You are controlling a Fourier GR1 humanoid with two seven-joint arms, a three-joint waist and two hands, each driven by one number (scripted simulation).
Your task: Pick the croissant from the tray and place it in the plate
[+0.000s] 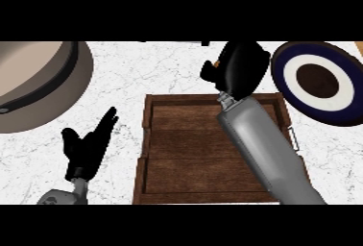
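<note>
Head view: right hand (237, 65) curls, around the mostly hidden croissant, between tray (205, 149) and plate (319, 81), apparently mid-carry; left hand (86, 144) rests relaxed.

Two smooth grey forearms, rounded and glossy, each narrowing to a slim metal wrist; left hand (85, 146) and right hand (239, 67) both matte black.

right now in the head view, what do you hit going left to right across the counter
Large tan pan at the far left → left hand, open and resting with fingers up → wooden tray → right hand, curled just past the tray's far edge → dark blue and white plate. Only a small bit of the croissant is visible, between the right hand's fingers.
</note>
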